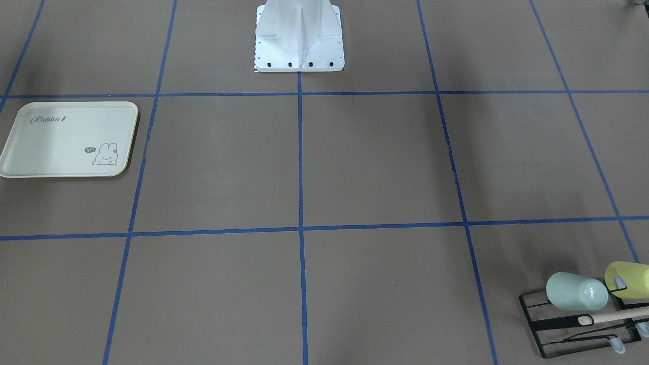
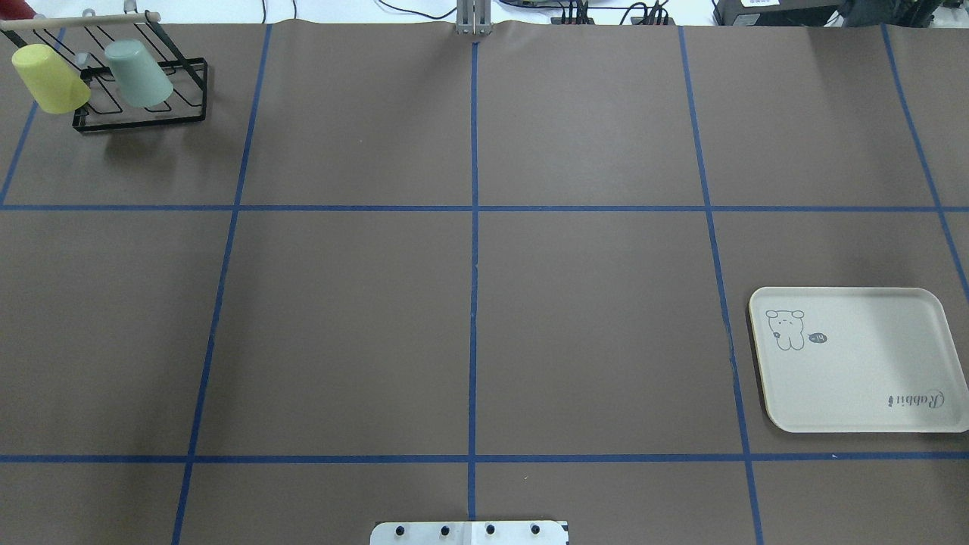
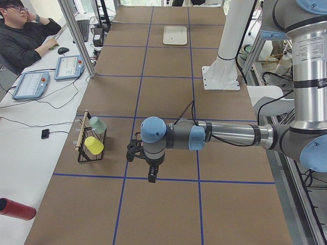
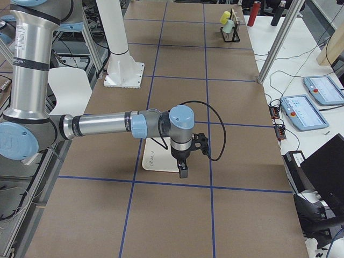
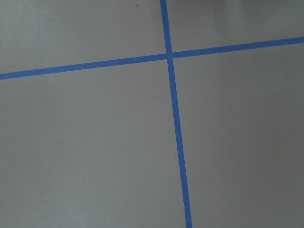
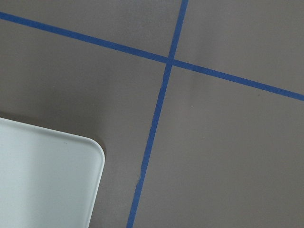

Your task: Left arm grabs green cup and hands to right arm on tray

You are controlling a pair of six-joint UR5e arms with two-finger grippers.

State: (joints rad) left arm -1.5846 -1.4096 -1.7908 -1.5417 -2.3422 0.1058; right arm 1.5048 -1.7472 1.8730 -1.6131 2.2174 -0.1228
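The pale green cup (image 1: 575, 291) sits tilted on a peg of the black wire rack (image 2: 140, 125), next to a yellow cup (image 2: 49, 79). It also shows in the overhead view (image 2: 140, 73) and the left side view (image 3: 97, 124). The cream Rabbit tray (image 2: 855, 363) lies bare on the opposite side of the table (image 1: 66, 139). My left gripper (image 3: 152, 176) hangs over the table to the right of the rack, pointing down. My right gripper (image 4: 183, 172) hangs above the tray's edge (image 4: 156, 158). I cannot tell whether either is open or shut. The right wrist view shows a tray corner (image 6: 42, 175).
The white robot base (image 1: 299, 40) stands at the table's middle edge. Blue tape lines grid the brown table. An operator (image 3: 23, 35) sits beside the table with teach pendants (image 3: 30, 84) and a red bottle (image 3: 15, 209) nearby.
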